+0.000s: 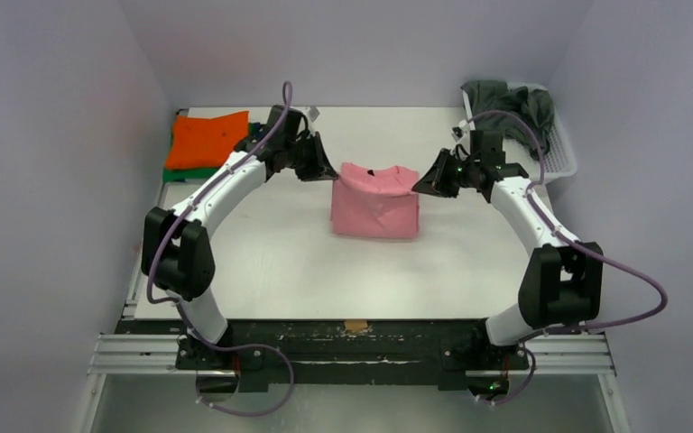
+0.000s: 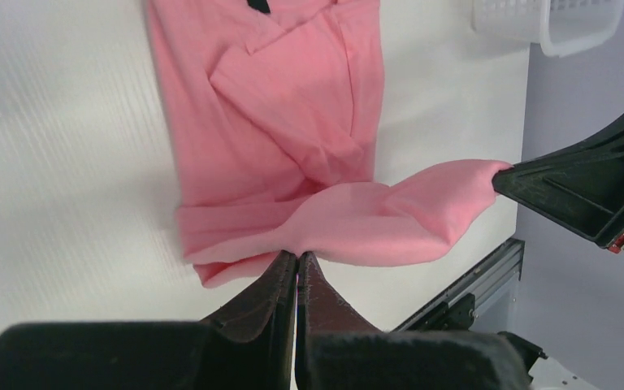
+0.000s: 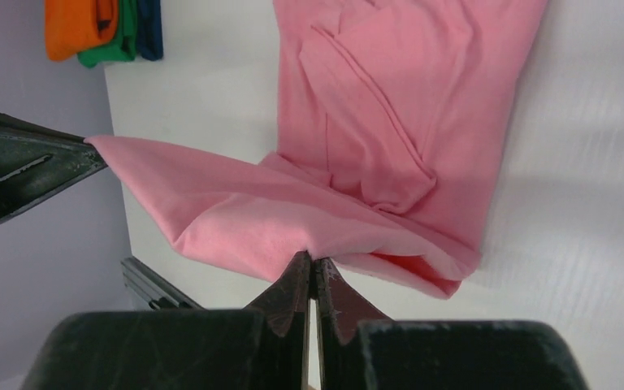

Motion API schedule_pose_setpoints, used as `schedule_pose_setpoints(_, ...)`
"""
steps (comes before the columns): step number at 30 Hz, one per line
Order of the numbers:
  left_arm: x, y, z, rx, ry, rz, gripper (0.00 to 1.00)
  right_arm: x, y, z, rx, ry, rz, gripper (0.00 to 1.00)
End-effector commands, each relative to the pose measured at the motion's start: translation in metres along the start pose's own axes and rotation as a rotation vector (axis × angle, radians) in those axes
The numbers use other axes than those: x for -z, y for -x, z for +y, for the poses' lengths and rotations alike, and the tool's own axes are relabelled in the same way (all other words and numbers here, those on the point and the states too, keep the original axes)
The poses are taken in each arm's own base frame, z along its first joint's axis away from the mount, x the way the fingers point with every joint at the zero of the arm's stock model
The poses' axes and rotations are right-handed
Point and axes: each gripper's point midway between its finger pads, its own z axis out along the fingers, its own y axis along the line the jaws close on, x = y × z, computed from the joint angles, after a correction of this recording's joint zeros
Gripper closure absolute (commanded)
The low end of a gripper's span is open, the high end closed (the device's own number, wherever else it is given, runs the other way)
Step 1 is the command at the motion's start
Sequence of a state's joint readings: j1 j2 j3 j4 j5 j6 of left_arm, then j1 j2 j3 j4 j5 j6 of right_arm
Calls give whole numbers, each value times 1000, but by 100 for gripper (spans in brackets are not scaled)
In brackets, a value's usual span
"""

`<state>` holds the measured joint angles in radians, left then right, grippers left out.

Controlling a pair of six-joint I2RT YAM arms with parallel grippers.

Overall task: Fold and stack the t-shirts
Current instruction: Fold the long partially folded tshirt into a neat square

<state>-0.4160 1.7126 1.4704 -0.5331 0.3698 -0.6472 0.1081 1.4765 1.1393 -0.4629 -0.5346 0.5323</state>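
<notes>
The salmon pink t-shirt [image 1: 375,203] lies partly folded in the middle of the table [image 1: 280,262], nearer its far edge. My left gripper [image 2: 296,258] is clamped on the shirt's near left corner and my right gripper [image 3: 311,262] on its near right corner. That edge of cloth is lifted between them while the rest lies flat. The bright orange t-shirt [image 1: 206,140] lies over the green t-shirt [image 1: 189,173] at the table's far left corner. The dark grey t-shirt [image 1: 505,99] is heaped in the white basket [image 1: 559,158] at the far right corner.

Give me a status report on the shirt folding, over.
Both shut on the pink shirt: left gripper, right gripper, opposite sides. Shirt partly folded, mid-table. Nothing blocking; stack and basket well aside.
</notes>
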Motion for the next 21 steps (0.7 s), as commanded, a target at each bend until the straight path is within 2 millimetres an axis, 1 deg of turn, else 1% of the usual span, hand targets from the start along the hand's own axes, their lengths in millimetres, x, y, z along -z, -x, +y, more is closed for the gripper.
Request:
schedule_pose_setpoints(1, -6, 48, 0, -33, -6, -77, 100, 1, 49, 20, 42, 82, -75, 100)
schedule_pose_setpoints(4, -19, 67, 2, -39, -5, -92, 100, -7, 62, 16, 30, 94, -63, 100)
schedule_pose_setpoints(7, -31, 87, 5, -41, -2, -104, 100, -20, 73, 5, 7, 93, -49, 100)
schedule_pose_setpoints(9, -43, 96, 10, -35, -6, -99, 100, -29, 82, -1, -7, 95, -43, 100)
schedule_pose_setpoints(11, -56, 106, 9, -36, -28, -90, 100, -36, 94, -8, -19, 89, -47, 100)
schedule_pose_setpoints(12, -69, 106, 15, -26, -28, -70, 100, -41, 99, -11, -25, 86, -46, 100)
schedule_pose_setpoints(13, -76, 109, 17, -22, -32, -64, 100, -46, 104, -15, -31, 84, -47, 100)
schedule_pose_setpoints(14, -85, 111, 22, -13, -31, -55, 100, -52, 108, -18, -34, 81, -44, 100)
schedule_pose_setpoints(15, -90, 115, 23, -7, -39, -54, 100, -62, 110, -25, -47, 72, -28, 100)
schedule_pose_setpoints(16, -98, 117, 27, 4, -41, -50, 100, -66, 115, -26, -46, 71, -34, 100)
schedule_pose_setpoints(17, -104, 121, 30, 11, -45, -53, 100, -77, 119, -34, -53, 61, -33, 100)
schedule_pose_setpoints(20, -122, 132, 37, 27, -54, -78, 100, -103, 129, -59, -90, -2, -44, 100)
schedule_pose_setpoints(21, -128, 135, 42, 39, -39, -85, 97, -112, 133, -66, -94, -11, -45, 100)
